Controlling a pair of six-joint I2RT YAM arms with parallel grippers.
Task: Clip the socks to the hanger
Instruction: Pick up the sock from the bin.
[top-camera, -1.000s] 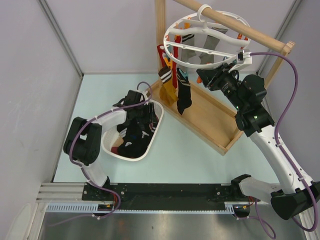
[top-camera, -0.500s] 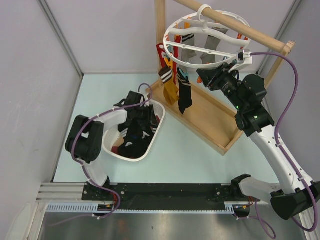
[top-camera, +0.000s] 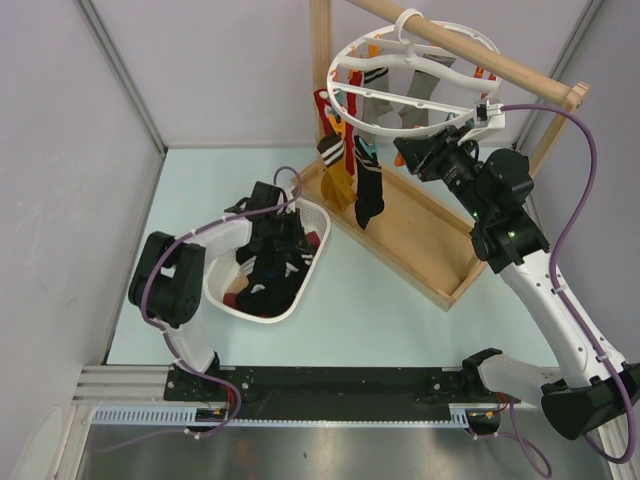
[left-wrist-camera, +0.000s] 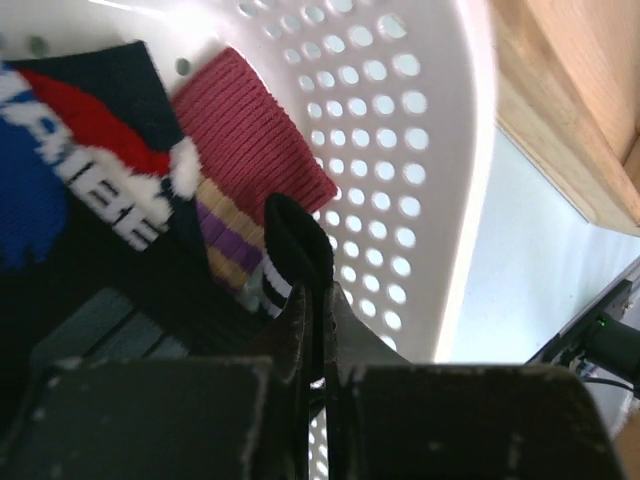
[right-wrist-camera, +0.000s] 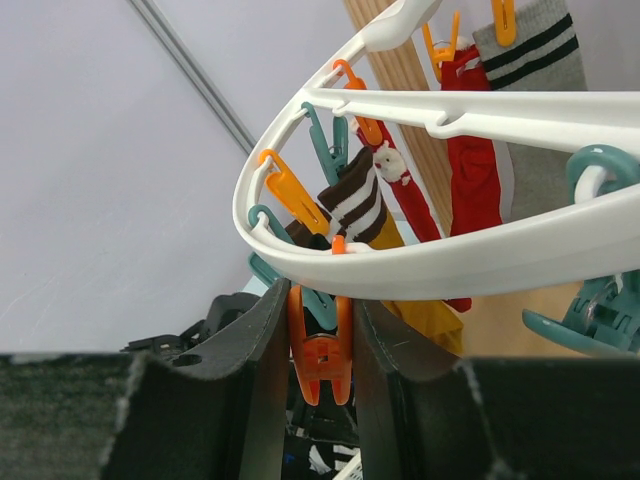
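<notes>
The white ring hanger (top-camera: 333, 80) hangs from a wooden rail, with several socks clipped to it, among them a black one (top-camera: 367, 195) and a mustard one (top-camera: 338, 180). My right gripper (top-camera: 405, 155) is up at the ring's near edge (right-wrist-camera: 450, 270), shut on an orange clip (right-wrist-camera: 320, 355) that sits upright between its fingers. My left gripper (top-camera: 285, 245) is down inside the white basket (top-camera: 213, 285), shut on a fold of a black sock (left-wrist-camera: 297, 235). Around that fold lie a pink ribbed sock (left-wrist-camera: 255, 130) and a navy sock with red and blue patterns (left-wrist-camera: 90, 130).
The wooden rail frame (top-camera: 420, 240) lies on the table right of the basket, its post rising behind the hanger. Teal clips (right-wrist-camera: 325, 140) and more orange clips (right-wrist-camera: 290, 190) hang along the ring. The basket's perforated wall (left-wrist-camera: 400, 150) is close to the left fingers.
The left gripper's jaws have closed onto the black sock in the basket. The right gripper stays still on the orange clip.
</notes>
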